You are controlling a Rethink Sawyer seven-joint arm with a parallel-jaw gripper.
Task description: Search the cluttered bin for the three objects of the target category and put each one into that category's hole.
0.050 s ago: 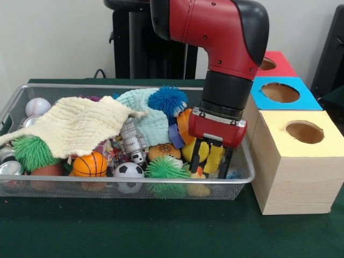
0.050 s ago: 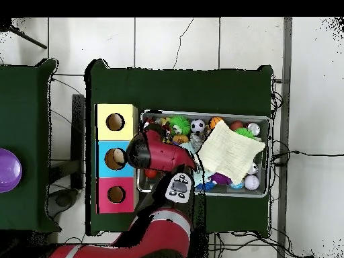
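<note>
The green tabletop (image 1: 161, 231) carries a wire bin (image 1: 21, 97) and, beside its right end in the front view, 3 boxes with holes: yellow (image 1: 322, 145), blue (image 1: 301, 99), red (image 1: 279, 67). The task names no category, so which 3 objects are wanted cannot be told. A cream cloth (image 1: 75, 126) lies over the bin's left half and a teal cloth (image 1: 150, 121) sits behind it; both hide whatever lies beneath.

The gripper (image 1: 211, 164) is down in the bin's right end, its 2 black fingers spread on either side of a yellow toy (image 1: 213, 158), not visibly closed on it. That toy looks light, smooth and probably slippery, so take it across its middle. The basketball (image 1: 90, 165), soccer ball (image 1: 128, 171) and baseball (image 1: 37, 106) would roll. In the overhead view the arm covers the gripper.
</note>
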